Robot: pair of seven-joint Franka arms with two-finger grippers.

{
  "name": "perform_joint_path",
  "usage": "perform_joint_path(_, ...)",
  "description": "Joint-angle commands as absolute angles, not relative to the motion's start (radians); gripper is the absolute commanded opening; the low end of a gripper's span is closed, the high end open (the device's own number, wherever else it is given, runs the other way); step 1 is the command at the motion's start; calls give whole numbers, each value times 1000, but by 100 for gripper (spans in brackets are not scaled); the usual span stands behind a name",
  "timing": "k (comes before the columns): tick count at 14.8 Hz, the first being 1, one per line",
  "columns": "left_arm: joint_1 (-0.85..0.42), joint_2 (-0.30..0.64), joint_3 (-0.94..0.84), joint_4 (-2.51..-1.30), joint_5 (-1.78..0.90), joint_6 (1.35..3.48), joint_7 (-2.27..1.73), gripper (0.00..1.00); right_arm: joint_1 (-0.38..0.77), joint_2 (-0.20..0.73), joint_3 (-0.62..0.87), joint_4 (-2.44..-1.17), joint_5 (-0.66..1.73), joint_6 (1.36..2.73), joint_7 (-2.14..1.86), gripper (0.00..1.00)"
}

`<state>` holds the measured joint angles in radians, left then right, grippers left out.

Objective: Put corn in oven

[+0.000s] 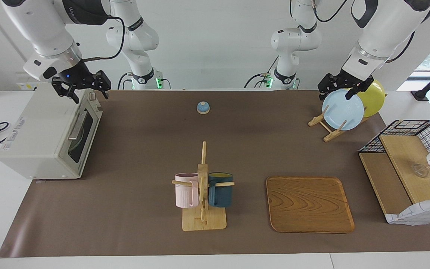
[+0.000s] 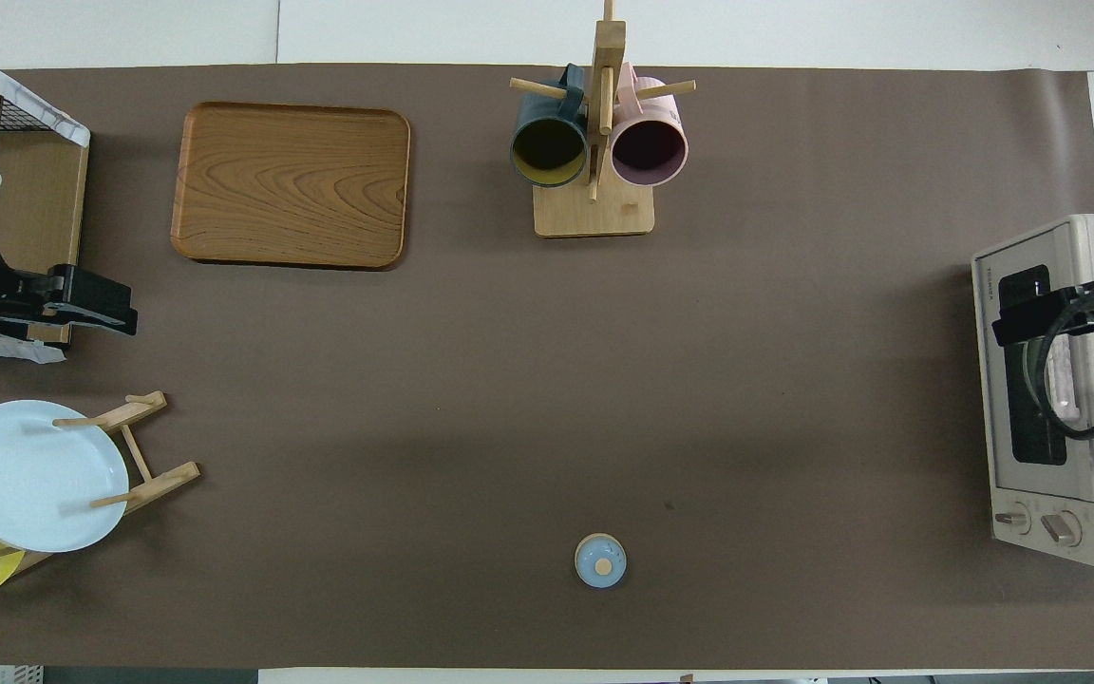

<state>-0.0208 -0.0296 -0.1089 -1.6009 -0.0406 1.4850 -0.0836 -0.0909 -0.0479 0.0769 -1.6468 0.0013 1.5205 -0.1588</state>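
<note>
My right gripper (image 1: 84, 87) hangs over the oven (image 1: 50, 134), fingers spread wide, nothing in em. Left gripper (image 1: 343, 86) waits by the plates, also wide open & empty. Oven door's shut, corn's nowhere visible, prob inside. Risk imo: clipping the oven top.

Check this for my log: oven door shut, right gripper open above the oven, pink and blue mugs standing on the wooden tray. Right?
Not quite. In the facing view the pink mug and blue mug hang on the mug rack, beside the bare wooden tray. The rest holds.
</note>
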Motion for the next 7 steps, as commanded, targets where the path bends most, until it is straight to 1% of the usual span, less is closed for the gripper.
perform_joint_path(1, -6, -43, -118, -1605, -48, 1474, -89, 100, -42, -31, 34, -1605, -15, 1486, -86, 100)
perform_joint_path(3, -6, -43, -118, -1605, -48, 1474, -89, 100, 12, -32, -20, -1605, -15, 1488, -84, 100)
perform_joint_path(7, -6, -43, -118, -1605, -48, 1474, -89, 100, 18, -23, -35, -1603, -17, 1499, -84, 100)
